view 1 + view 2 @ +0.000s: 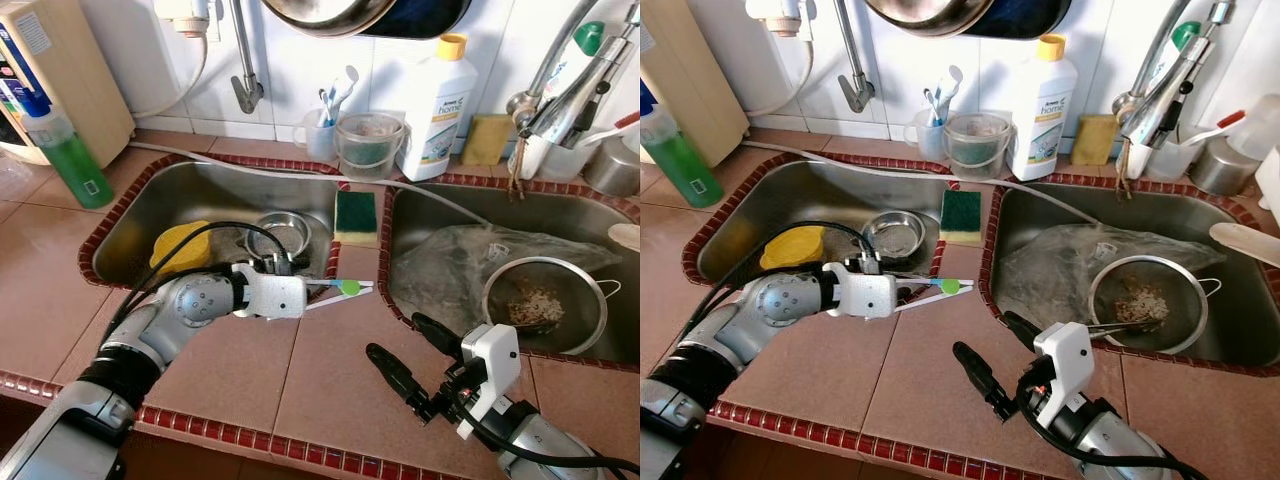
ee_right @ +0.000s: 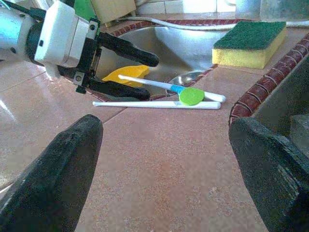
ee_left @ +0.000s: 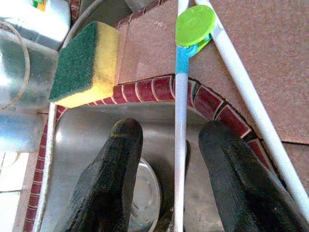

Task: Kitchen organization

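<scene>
My left hand sat spread around the blue-and-white chopstick overhanging the left sink; its white mate lay alongside on the bench. Closing off-centre could flick it into the basin. My right hand hovered spread nearby.

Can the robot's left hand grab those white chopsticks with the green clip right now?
Probably yes. The left gripper is open, right at the chopsticks on the counter's edge by the sink. One stick already lies between its fingers, and nothing blocks the way. The other stick lies outside them.
</scene>
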Motion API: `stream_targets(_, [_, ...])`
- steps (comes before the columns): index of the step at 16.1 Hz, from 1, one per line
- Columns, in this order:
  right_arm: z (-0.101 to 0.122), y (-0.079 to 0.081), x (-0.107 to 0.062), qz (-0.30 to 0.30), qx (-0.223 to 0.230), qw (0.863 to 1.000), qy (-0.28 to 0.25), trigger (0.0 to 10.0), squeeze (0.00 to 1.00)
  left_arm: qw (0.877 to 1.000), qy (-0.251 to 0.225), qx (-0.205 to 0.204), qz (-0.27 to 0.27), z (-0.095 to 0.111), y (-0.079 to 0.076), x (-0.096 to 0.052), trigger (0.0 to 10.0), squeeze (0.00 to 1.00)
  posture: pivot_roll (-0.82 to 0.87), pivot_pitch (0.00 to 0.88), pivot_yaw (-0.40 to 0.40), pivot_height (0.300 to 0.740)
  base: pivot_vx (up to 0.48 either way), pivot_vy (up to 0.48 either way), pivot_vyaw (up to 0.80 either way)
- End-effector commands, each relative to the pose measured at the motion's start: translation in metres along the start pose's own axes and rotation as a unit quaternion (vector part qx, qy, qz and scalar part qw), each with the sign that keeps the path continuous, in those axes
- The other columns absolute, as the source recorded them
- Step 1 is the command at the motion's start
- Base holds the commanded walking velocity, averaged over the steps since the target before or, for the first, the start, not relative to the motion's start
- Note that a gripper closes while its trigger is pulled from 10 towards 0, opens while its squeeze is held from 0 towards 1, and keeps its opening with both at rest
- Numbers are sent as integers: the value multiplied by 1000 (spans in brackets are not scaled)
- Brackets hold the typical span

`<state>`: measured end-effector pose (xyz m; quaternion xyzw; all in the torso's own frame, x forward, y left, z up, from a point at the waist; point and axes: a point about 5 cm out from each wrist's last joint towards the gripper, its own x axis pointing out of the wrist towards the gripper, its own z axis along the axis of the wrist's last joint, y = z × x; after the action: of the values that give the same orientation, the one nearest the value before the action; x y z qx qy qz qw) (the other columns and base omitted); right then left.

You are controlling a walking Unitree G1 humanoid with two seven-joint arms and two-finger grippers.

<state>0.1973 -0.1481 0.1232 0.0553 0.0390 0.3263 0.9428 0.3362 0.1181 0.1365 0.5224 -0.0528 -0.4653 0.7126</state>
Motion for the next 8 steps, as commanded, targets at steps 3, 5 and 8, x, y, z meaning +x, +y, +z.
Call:
stream_targets(3, [2, -1, -1, -8, -2, 1000, -4, 10000, 0, 1000, -5, 16, -13, 4, 1, 5, 10000, 0, -203, 127, 83, 740, 0, 0, 0])
stream_targets(5, [2, -2, -2, -10, -3, 1000, -4, 10000, 0, 1000, -5, 19, -13, 4, 1, 5, 10000, 0, -203, 128, 83, 740, 0, 0, 0])
stream_targets(8, [2, -2, -2, -11, -3, 1000, -6, 10000, 0, 1000, -6, 23, -18, 5, 0, 7, 10000, 0, -203, 130, 84, 740, 0, 0, 0])
